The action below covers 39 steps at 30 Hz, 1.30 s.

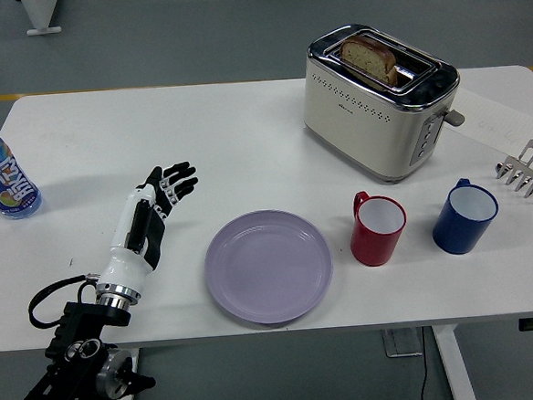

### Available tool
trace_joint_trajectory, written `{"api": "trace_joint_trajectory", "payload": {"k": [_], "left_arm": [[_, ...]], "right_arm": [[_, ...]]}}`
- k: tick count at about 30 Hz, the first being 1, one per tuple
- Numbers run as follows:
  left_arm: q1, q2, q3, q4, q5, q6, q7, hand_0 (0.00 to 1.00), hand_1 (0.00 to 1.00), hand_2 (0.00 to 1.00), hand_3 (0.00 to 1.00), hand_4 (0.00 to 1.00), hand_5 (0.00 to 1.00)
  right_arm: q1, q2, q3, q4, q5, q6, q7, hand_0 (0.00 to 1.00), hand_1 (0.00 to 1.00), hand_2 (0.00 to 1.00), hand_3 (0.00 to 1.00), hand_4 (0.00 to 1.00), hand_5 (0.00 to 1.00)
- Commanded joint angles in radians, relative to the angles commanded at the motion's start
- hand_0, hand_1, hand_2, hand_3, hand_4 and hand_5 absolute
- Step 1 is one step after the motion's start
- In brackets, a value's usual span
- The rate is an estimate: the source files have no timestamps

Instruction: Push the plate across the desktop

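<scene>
Not yet begun, by the look of it: lavender plate (268, 266) sitting flat near the desk's (244, 137) front edge, roughly centred, with nothing touching it. Left hand (153, 215) off to the plate's left, clearly apart from the rim, hovering well clear of the white surface. Fingers (176, 182) spread and relaxed, pointing roughly level, mostly to the right and a little toward the far side, holding nothing. Right hand nowhere in view. Everything of the push left to do, judging from this: bringing the hand against the plate's left rim, then sliding it.

Plate round, shallow, with a broad raised lip and a smooth matte-glazed look, likely to glide easily on the slick desk top. Hand built of black jointed fingers with small white segments at the knuckles, white glossy shell over the back and wrist, metal collar below, black cable looping beside the forearm.

To the plate's right, red mug (376, 228) just beside it, white inside, handle turned to the far left; a rightward push would probably meet it soon. Blue mug (464, 215) further right, likewise white-lined. Behind them, cream toaster (380, 102) with chrome top and a slice of bread (369, 59) standing in a slot. Metal toast rack (527, 173) at the right edge; clear plastic water bottle (0, 174) with blue label at the far left.
</scene>
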Motion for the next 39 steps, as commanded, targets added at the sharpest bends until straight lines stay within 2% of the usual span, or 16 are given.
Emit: {"api": "trace_joint_trajectory", "payload": {"k": [6, 39], "left_arm": [[0.001, 0.0, 0.001, 0.0, 0.0, 0.0, 0.0, 0.796, 0.748, 0.772, 0.704, 0.533, 0.998], [0.005, 0.0, -0.002, 0.005, -0.001, 0.001, 0.0, 0.796, 0.748, 0.772, 0.704, 0.533, 0.998]], "right_arm": [[-0.003, 0.0, -0.067, 0.0, 0.037, 0.009, -0.002, 0.579, 0.533, 0.697, 0.633, 0.461, 0.47], [-0.002, 0.0, -0.058, 0.0, 0.013, 0.001, -0.008, 0.577, 0.532, 0.694, 0.63, 0.454, 0.478]]}}
